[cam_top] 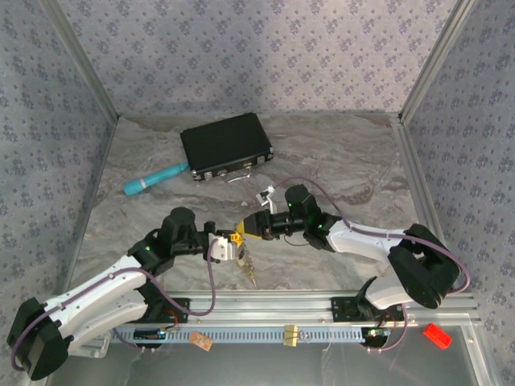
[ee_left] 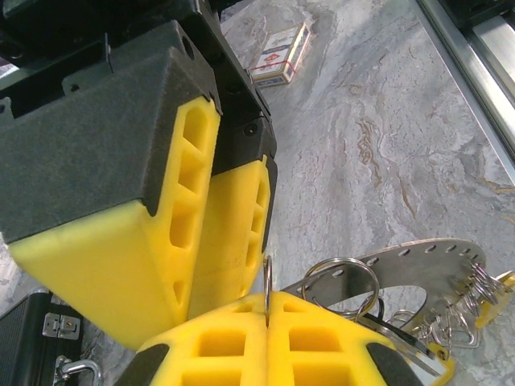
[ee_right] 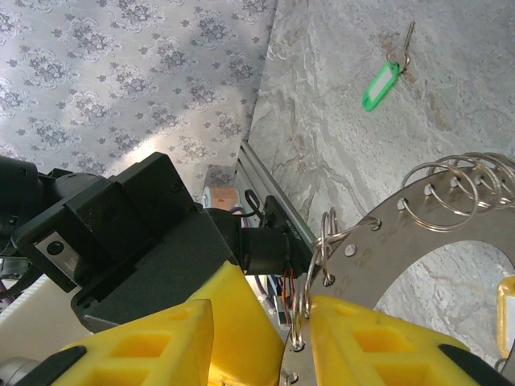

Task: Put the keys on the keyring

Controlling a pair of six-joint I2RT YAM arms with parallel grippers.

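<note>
Mostly hidden, the keyring [ee_right: 418, 233] sits between two meeting grippers.
Yellow fingers and the frame edge cut off its lower rim. The left gripper [ee_left: 267, 310] is clamped tight on the keyring, pinching a thin wire loop [ee_left: 267, 273]. The right gripper [ee_right: 282, 330] stands narrowly apart around a loop. A green key [ee_right: 381, 84] lies well apart on the table [ee_right: 322, 121].

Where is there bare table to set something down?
Bare marble: right of the black case up to the right wall; also in front of the teal tool along the left wall. Crowded at centre, where the left gripper and right gripper meet at the keyring, white camera bracket just behind.
</note>
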